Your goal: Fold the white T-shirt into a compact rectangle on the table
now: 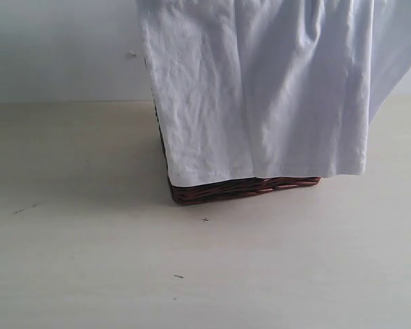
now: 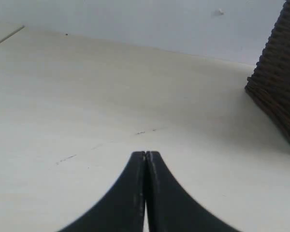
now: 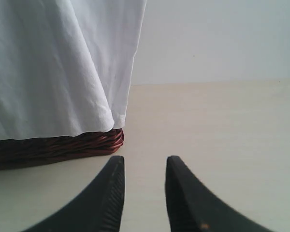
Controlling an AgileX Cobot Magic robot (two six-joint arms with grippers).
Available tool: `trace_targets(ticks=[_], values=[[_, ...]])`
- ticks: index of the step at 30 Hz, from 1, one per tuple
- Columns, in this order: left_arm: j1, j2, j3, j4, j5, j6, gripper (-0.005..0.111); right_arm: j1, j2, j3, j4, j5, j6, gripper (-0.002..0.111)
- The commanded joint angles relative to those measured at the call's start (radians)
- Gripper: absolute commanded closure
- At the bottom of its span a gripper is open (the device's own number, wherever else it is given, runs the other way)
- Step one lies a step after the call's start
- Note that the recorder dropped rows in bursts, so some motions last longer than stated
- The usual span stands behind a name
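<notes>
The white T-shirt (image 1: 260, 89) hangs draped over a dark brown wicker basket (image 1: 240, 188) at the back of the pale table (image 1: 89, 260), covering most of its front; the basket's base and bare left side show. In the right wrist view the T-shirt (image 3: 53, 67) hangs over the basket (image 3: 58, 145), and my right gripper (image 3: 145, 162) is open over bare table, a short way from the basket, holding nothing. My left gripper (image 2: 146, 153) is shut with nothing in it, well above the table (image 2: 87, 96), with the basket (image 2: 280, 92) off to one side. Neither gripper shows in the exterior view.
A pale wall (image 1: 55, 48) rises behind the table. A few small dark specks (image 1: 205, 220) lie on the tabletop in front of the basket. A table edge (image 2: 7, 36) shows in the far corner of the left wrist view.
</notes>
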Motion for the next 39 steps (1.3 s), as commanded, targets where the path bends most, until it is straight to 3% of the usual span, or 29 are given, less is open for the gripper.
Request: trace_targets(ticks=[1, 4, 11, 20, 29, 34, 39], values=[[-0.006, -0.002, -0.001, -0.005, -0.005, 0.002, 0.107, -0.003, -0.006, 0.005, 0.009, -0.002, 0.002, 0.078], [-0.006, -0.002, -0.001, -0.005, -0.005, 0.002, 0.107, -0.003, -0.006, 0.005, 0.13, -0.005, 0.025, 0.078], [-0.006, -0.002, -0.001, -0.005, -0.005, 0.002, 0.107, -0.003, 0.026, -0.007, 0.126, -0.08, -0.132, 0.078], [-0.006, -0.002, -0.001, -0.005, -0.005, 0.002, 0.107, -0.003, 0.547, -0.21, 0.123, -0.065, -0.168, 0.078], [-0.006, -0.002, -0.001, -0.005, -0.005, 0.002, 0.107, -0.003, 1.133, -0.658, 0.124, 0.39, -0.165, 0.078], [-0.006, -0.002, -0.001, -0.005, -0.005, 0.002, 0.107, -0.003, 1.161, -0.741, 0.184, 0.316, 0.009, 0.078], [-0.006, -0.002, -0.001, -0.005, -0.005, 0.002, 0.107, -0.003, 1.122, -0.743, 0.165, 0.327, 0.007, 0.078]])
